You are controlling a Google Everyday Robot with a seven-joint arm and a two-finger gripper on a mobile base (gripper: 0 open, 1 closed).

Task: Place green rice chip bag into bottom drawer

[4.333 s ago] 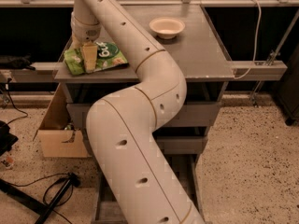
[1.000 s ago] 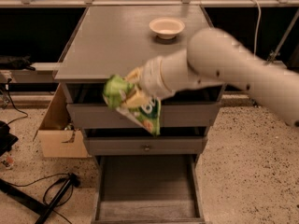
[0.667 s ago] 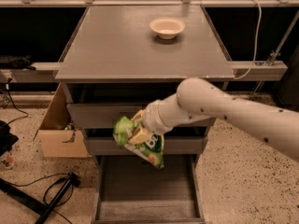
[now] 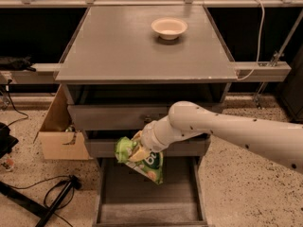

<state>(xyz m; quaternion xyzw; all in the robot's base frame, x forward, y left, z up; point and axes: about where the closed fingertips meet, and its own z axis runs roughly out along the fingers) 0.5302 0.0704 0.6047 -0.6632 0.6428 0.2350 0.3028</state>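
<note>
The green rice chip bag hangs crumpled from my gripper, which is shut on its upper part. The bag is held in the air in front of the middle drawer, above the rear half of the bottom drawer, which is pulled out and shows a plain grey floor with low side walls. My white arm reaches in from the right edge of the camera view. My fingers show plainly against the bag.
A cream bowl sits at the back of the grey cabinet top. The two upper drawers are closed. A cardboard box stands to the left of the cabinet. Black cables and a stand leg lie on the speckled floor.
My arm has carried the bag off the cabinet top and down the front of the cabinet. It now hangs lower, just above the open bottom drawer.
</note>
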